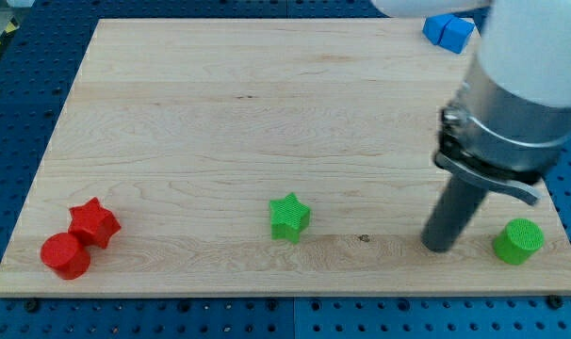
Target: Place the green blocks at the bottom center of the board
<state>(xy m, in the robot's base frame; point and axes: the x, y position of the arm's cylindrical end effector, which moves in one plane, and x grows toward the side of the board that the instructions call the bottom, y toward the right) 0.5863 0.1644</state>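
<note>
A green star block (289,217) lies near the view's bottom centre of the wooden board (220,113). A green cylinder block (518,241) stands at the view's bottom right. My tip (440,247) rests on the board between them, just left of the green cylinder and well to the right of the green star. It touches neither block.
A red star block (94,222) and a red cylinder block (65,256) sit together at the view's bottom left. A blue block (449,31) lies at the view's top right, partly hidden by the arm's body (516,89).
</note>
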